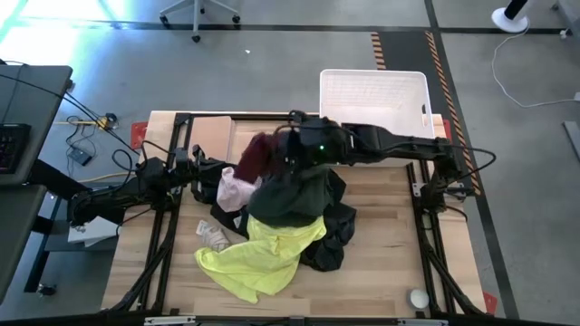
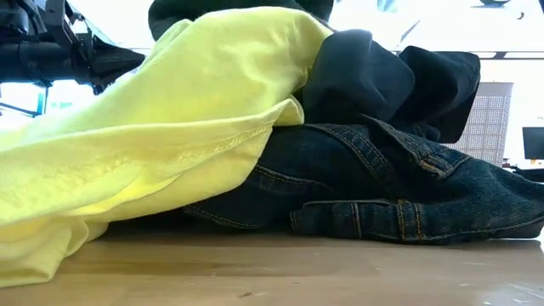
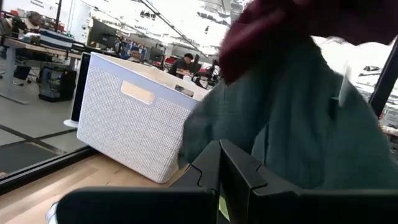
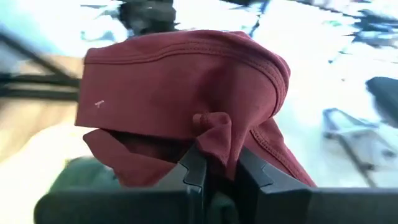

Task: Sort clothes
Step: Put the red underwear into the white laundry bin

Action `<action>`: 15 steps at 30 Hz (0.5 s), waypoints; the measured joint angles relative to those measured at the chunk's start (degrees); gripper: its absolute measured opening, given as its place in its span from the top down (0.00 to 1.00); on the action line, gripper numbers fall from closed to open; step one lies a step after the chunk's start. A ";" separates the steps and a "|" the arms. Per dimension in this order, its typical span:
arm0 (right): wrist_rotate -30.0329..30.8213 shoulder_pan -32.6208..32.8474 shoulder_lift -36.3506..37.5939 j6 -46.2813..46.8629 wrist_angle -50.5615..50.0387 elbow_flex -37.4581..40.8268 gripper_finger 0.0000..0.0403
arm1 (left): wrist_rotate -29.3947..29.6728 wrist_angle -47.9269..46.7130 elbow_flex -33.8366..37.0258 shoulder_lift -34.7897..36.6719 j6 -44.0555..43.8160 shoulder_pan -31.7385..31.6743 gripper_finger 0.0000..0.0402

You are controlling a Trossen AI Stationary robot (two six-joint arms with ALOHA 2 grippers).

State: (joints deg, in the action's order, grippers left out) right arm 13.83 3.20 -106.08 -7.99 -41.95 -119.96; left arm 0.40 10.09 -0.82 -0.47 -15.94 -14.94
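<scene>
right claw (image 4: 214, 163) pinching maroon garment (image 4: 186, 93), frame centre; white basket (image 1: 373, 95) just upper right; left claw (image 3: 217, 180) closed, empty.

Matt maroon cloth (image 4: 186, 81), seemingly soft; woven-textured plastic basket (image 3: 134, 127); bare wood table (image 1: 381, 263).

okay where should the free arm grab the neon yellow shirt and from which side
Probably the loose corner of the neon yellow shirt lying flat on the table, coming straight down from above: that end is clear of the dark pile, and nothing lies on it.
</scene>
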 joint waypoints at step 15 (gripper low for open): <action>-20.69 9.78 -0.07 13.00 -11.93 24.21 0.90 | -0.21 0.02 0.00 0.00 0.02 0.00 0.99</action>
State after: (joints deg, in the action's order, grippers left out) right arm -6.86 12.98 -106.15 5.01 -53.88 -95.75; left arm 0.19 10.10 -0.82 -0.47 -15.92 -14.94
